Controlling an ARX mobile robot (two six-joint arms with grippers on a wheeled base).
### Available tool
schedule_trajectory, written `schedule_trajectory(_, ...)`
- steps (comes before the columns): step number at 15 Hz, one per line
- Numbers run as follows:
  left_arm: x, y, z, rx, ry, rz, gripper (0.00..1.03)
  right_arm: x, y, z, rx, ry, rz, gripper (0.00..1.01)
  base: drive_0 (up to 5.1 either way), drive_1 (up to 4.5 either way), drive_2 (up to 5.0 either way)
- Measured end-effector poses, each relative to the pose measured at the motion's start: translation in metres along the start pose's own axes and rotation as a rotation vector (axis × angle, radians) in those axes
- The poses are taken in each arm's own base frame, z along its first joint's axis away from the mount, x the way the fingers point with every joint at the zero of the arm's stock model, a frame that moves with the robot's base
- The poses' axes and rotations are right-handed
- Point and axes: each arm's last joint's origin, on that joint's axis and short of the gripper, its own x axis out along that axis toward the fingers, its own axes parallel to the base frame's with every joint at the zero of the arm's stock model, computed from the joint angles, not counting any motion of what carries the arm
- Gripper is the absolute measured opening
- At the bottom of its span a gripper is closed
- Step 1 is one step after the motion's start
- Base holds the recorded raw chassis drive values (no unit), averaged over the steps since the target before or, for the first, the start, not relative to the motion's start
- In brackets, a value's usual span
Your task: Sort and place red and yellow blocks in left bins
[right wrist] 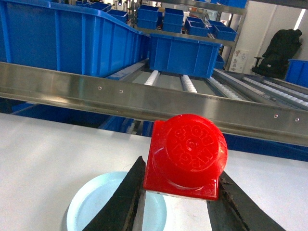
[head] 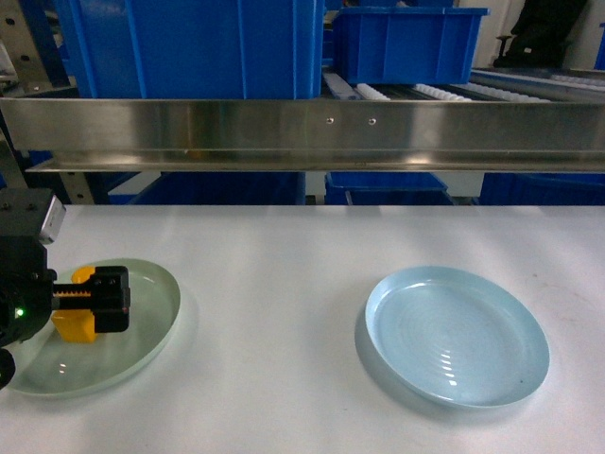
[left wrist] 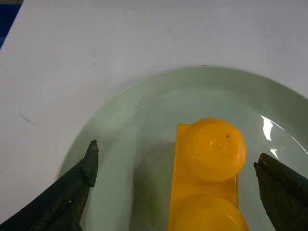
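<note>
The yellow block (left wrist: 207, 178), with two round studs, lies on the pale green plate (left wrist: 134, 125). My left gripper (left wrist: 176, 163) is open and straddles it, with a gap on each side. In the head view that gripper (head: 83, 303) hangs low over the green plate (head: 142, 340), partly covering the yellow block (head: 74, 327). My right gripper (right wrist: 180, 185) is shut on the red block (right wrist: 187, 156) and holds it in the air above the table, stud towards the camera. It is outside the head view. A large blue bin (head: 189, 47) stands on the rack at the back left.
A pale blue plate (head: 458, 333) lies on the white table at the right, and the right wrist view shows this blue plate (right wrist: 96, 204) below the held block. A steel rail (head: 302, 132) runs along the rack front. A smaller blue crate (head: 406, 43) sits behind it.
</note>
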Motion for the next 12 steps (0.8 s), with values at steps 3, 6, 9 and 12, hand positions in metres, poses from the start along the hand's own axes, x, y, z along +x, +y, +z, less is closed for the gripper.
schedule_trajectory(3,0.007,0.000,-0.011,-0.021,0.009,-0.019,0.84,0.000,0.000,0.000,0.000,-0.001,0.000,0.29,0.0,0.00,0.0)
schedule_trajectory(6,0.008,-0.004,-0.013,-0.049,0.000,-0.039,0.50,0.000,0.000,0.000,0.000,0.000,0.000,0.29,0.0,0.00,0.0)
schedule_trajectory(9,0.007,-0.004,-0.010,-0.058,-0.024,-0.044,0.29,0.000,0.000,0.000,0.000,-0.001,0.000,0.29,0.0,0.00,0.0)
schedule_trajectory(12,-0.007,0.001,0.000,-0.064,-0.038,-0.052,0.28,0.000,0.000,0.000,0.000,0.000,0.000,0.29,0.0,0.00,0.0)
